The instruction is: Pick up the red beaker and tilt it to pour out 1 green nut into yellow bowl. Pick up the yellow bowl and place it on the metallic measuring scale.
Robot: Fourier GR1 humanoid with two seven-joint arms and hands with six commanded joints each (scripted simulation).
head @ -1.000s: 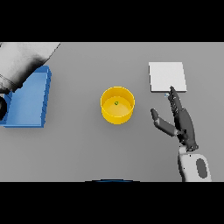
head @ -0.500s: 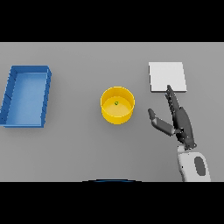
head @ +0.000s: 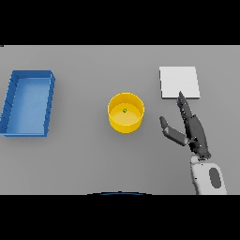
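Yellow bowl at table centre, one green nut inside — right hand just right of it, apart, fingers straight and released. White scale beyond the fingertips; blue tray far left.

I see flat, even light across the grey surface, with no glare and no hard shadows. The yellow bowl casts only a faint darkening at its base. Edges look soft throughout, including around my right hand.
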